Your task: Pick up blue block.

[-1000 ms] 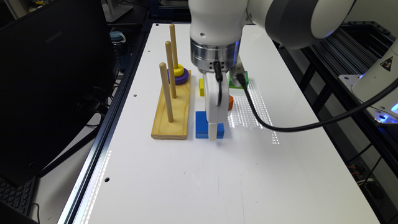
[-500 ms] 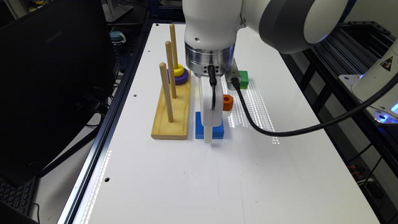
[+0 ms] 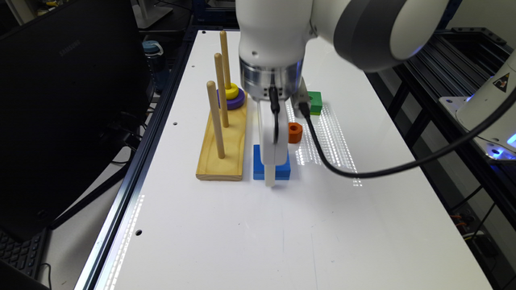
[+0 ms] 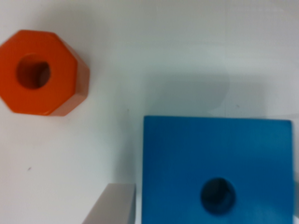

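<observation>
The flat square bright-blue block (image 4: pixel 217 170) lay directly beneath the white pincer (image 3: pixel 271 177), one finger just beside its edge; jaws apparently spread, holding nothing.

white table (image 3: pixel 363 225) with blue block (image 3: pixel 258 163), orange nut (image 3: pixel 295 132), peg board (image 3: pixel 225 149)

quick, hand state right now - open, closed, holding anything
Hand: open, holding nothing; one finger sits just beside the edge of the blue block, which lies flat on the table.
</observation>
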